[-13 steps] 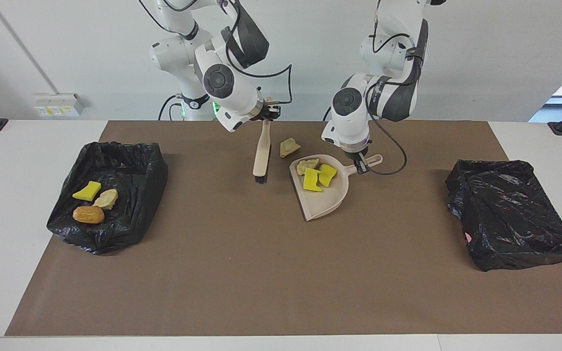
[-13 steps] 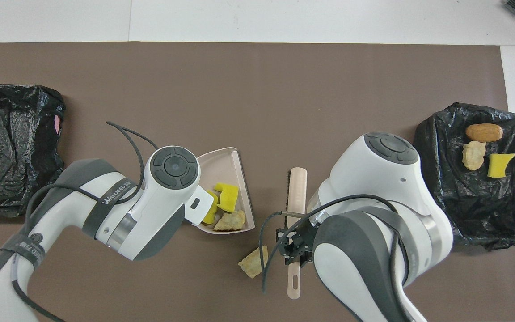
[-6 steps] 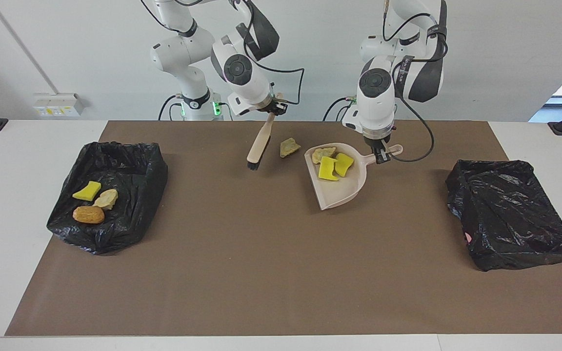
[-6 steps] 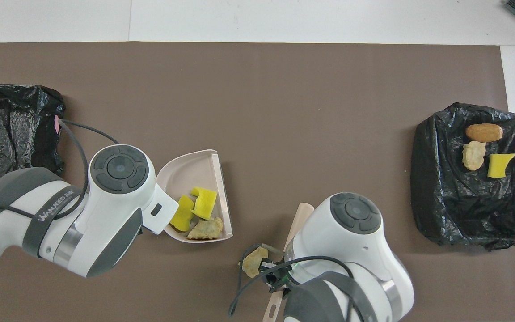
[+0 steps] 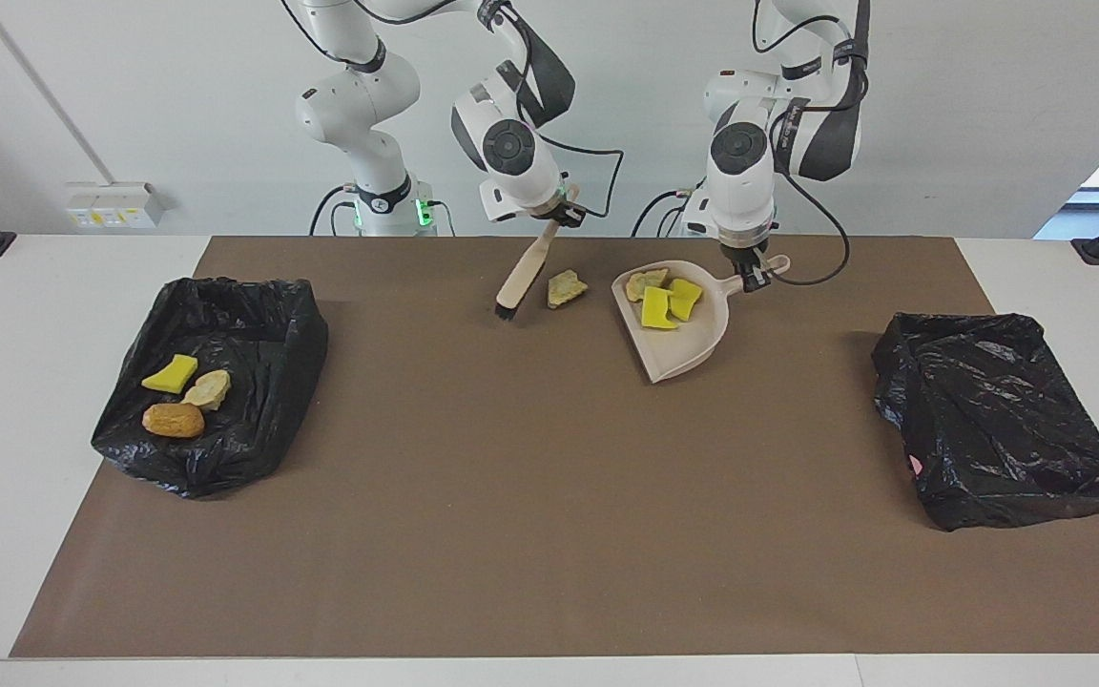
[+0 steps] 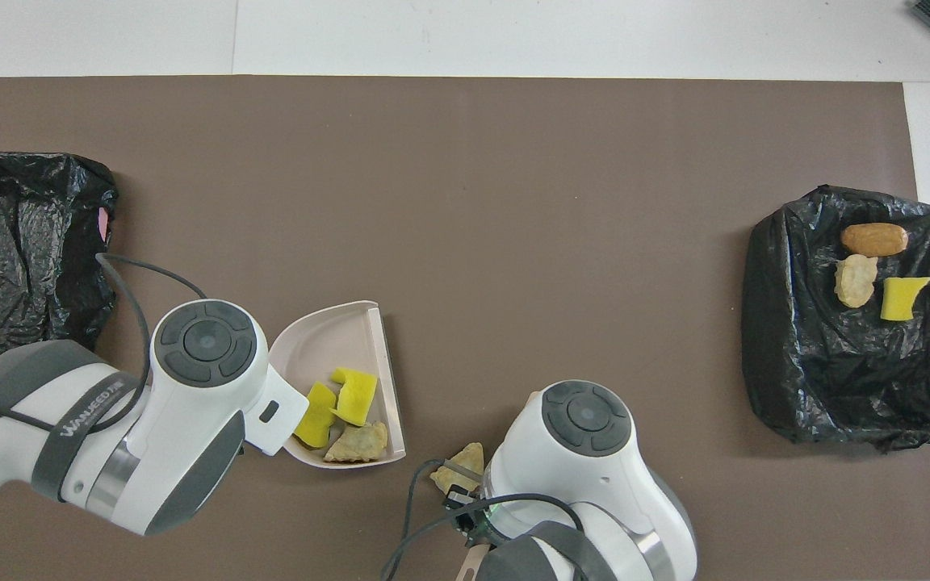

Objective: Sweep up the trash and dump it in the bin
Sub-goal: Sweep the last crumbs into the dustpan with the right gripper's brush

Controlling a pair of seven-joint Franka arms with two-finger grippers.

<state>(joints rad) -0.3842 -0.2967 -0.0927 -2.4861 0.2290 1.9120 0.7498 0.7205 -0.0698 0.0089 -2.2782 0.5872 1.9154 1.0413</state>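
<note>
Now both arms have drawn back toward their bases compared with a second ago. The left gripper (image 5: 751, 277), clamped on the handle of the dustpan (image 5: 693, 334), has carried the pan toward the robots and a little toward the left arm's end of the table; the pan hangs tilted, handle toward the left arm's side, open lip pointing toward the right arm's side. Three scraps ride in it against the side wall nearest the robots: two yellow sponge pieces (image 5: 664, 305) and a crusty chunk (image 5: 647, 281).

The right gripper (image 5: 564, 215) is clenched on the handle of the brush (image 5: 523, 275), which has swung down and back; its long axis slants, bristles low and toward the right arm's end.

One loose chunk (image 5: 566, 288) lies on the brown mat (image 5: 549, 496), unmoved, between brush and pan.

The bin (image 5: 211, 382) at the right arm's end holds a sponge piece (image 5: 171, 373), a pale chunk (image 5: 208, 388) and the brown roll (image 5: 173, 420), its long axis across the table. The second bin (image 5: 998, 420) sits at the left arm's end
</note>
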